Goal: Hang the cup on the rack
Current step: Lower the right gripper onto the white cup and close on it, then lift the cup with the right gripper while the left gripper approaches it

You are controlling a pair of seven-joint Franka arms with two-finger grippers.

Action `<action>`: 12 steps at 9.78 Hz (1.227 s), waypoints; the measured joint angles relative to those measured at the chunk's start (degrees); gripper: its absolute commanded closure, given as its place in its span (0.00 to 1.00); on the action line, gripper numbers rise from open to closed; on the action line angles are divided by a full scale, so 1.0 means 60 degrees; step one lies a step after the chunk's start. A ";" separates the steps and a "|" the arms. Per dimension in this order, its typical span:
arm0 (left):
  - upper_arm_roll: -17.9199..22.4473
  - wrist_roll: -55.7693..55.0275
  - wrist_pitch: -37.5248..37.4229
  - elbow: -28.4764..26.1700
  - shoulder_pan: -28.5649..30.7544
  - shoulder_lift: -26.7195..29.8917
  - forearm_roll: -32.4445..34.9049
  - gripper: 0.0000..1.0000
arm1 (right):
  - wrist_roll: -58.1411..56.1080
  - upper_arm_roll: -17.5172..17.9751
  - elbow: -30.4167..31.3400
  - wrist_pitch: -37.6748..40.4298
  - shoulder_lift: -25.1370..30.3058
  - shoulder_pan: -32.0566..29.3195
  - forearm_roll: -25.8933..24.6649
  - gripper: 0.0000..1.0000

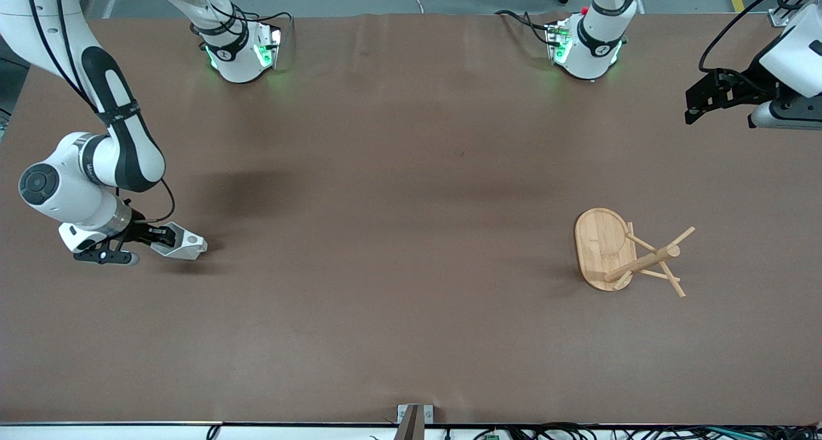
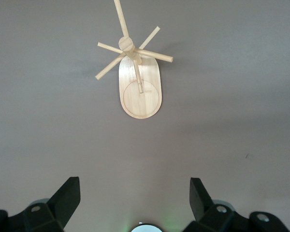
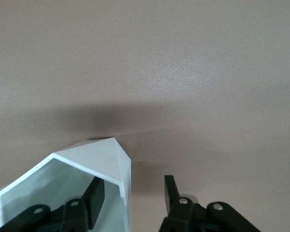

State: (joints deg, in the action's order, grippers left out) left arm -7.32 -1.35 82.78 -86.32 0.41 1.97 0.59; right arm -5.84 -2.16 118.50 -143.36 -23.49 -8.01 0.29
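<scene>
Lowest on the table, toward the left arm's end, stands the rack (image 1: 616, 252), its oval base (image 1: 600, 247) flat, its central post (image 1: 642, 263) carrying thin angled pegs (image 1: 674, 288); the left wrist view shows it upright and free (image 2: 140, 92). Well apart from it, at the right arm's end, the cup (image 1: 183, 245) lies at table level with the right gripper (image 1: 154, 236) straddling one wall: one finger (image 3: 94, 193) inside the hexagonal rim, the other outside, a gap showing, so not yet clamped. Judged rigid, light, smooth-faced and likely to slip or chip; a wall pinch leaving the pierced handle free suits hanging. Left gripper (image 1: 697, 106) waits spread wide, high over the table's edge.
</scene>
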 measured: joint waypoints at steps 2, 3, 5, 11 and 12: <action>0.0008 0.0000 0.0000 0.0000 0.0035 0.0000 0.0000 0.00 | -0.0004 0.0003 0.0000 0.0003 -0.0001 0.0000 0.0005 0.96; 0.0011 0.0000 0.0000 0.0000 0.0047 0.0000 0.0000 0.00 | -0.0003 0.0004 -0.0001 0.0002 -0.0001 0.0000 0.0009 0.99; 0.0023 0.0000 0.0000 0.0000 0.0058 -0.0001 0.0000 0.00 | 0.0004 0.0010 -0.0086 0.0107 0.0005 0.0000 0.0032 1.00; 0.0019 0.0000 -0.0015 -0.0001 0.0055 -0.0050 0.0000 0.00 | 0.0003 0.0567 -0.2976 0.6130 0.1370 0.0139 0.1178 0.99; 0.0016 0.0006 -0.0019 -0.0002 0.0050 -0.0082 0.0000 0.00 | -0.0003 0.0645 -0.3573 0.7177 0.1524 0.0201 0.2585 0.99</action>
State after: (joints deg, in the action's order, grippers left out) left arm -7.22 -1.31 82.67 -86.34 0.72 1.48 0.59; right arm -5.86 1.71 97.06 -100.30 -14.34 -6.81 15.80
